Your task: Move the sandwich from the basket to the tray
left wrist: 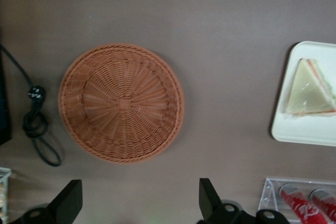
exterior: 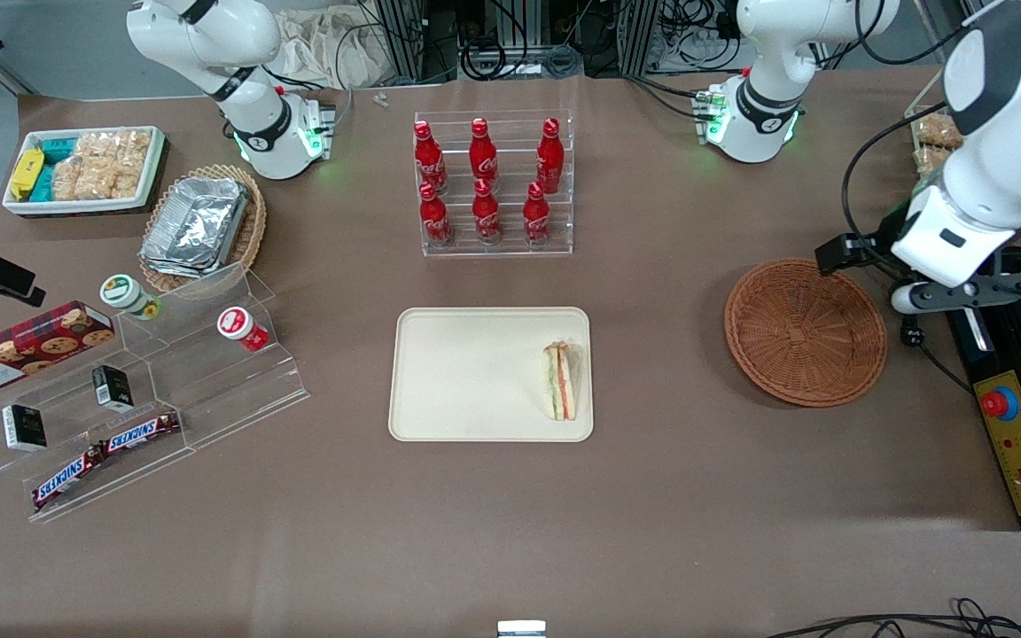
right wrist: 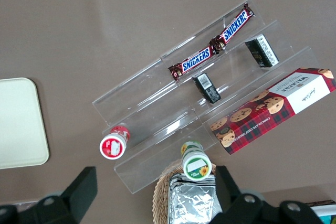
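Observation:
The sandwich [exterior: 562, 381], a clear-wrapped wedge with orange and green filling, lies on the cream tray [exterior: 466, 372], at the tray's edge nearest the basket. It also shows in the left wrist view [left wrist: 308, 88] on the tray [left wrist: 302, 129]. The round reddish-brown basket [exterior: 805, 330] holds nothing; it shows in the wrist view too [left wrist: 122, 103]. My left gripper [exterior: 976, 292] hangs high above the table at the working arm's end, beside the basket. It [left wrist: 139, 190] is open, with nothing between its dark fingers [left wrist: 71, 200].
A clear rack of red cola bottles [exterior: 493, 182] stands farther from the front camera than the tray. A black cable [left wrist: 37, 129] and a control box [exterior: 1020, 443] lie beside the basket. A stepped acrylic snack stand [exterior: 147, 390], foil-tray basket [exterior: 202, 226] and white bin [exterior: 85, 168] are toward the parked arm's end.

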You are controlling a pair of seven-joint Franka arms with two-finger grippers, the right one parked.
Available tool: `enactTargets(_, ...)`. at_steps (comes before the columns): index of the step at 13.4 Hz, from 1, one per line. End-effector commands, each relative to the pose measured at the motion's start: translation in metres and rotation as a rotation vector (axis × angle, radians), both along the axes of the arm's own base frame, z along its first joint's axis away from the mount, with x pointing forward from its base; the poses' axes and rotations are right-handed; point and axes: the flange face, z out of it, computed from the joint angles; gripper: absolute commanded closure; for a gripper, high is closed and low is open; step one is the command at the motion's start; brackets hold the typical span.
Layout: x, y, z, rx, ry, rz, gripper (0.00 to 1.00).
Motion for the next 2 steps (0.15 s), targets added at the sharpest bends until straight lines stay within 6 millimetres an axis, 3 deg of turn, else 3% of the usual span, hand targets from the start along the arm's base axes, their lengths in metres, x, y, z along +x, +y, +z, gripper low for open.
enactTargets(1, 0.0258, 0.001, 0.011, 0.041, 0.059, -0.057, 0.0)
enactTargets(2, 0.0305, -0.0002, 0.0176, 0.03, 0.051, -0.055, 0.0)
